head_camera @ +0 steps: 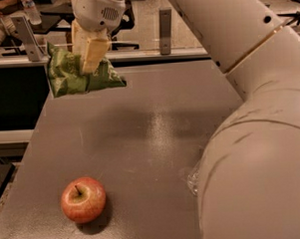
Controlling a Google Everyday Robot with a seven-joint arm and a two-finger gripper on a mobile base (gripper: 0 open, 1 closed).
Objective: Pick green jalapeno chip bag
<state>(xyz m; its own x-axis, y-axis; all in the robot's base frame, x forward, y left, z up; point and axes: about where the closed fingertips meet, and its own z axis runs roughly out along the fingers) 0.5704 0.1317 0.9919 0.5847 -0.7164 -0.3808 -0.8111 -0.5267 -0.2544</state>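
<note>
The green jalapeno chip bag (66, 75) is up in the air over a grey table (155, 136). The table lies below the pincer (86, 64). A red apple (83, 199) rests on it, well below the pincer and nearer the camera. Behind the pincer, past the table's far edge, a rail with metal posts (166, 31) crosses the room. The pincer is clamped on the crumpled bag, which spreads to either side of its fingers, clear of the table.

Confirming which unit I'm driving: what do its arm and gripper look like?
The arm is smooth white, in rounded segments split by a tan seam. The gripper, upper left, has flat cream fingers below a white housing with a dotted grille.
</note>
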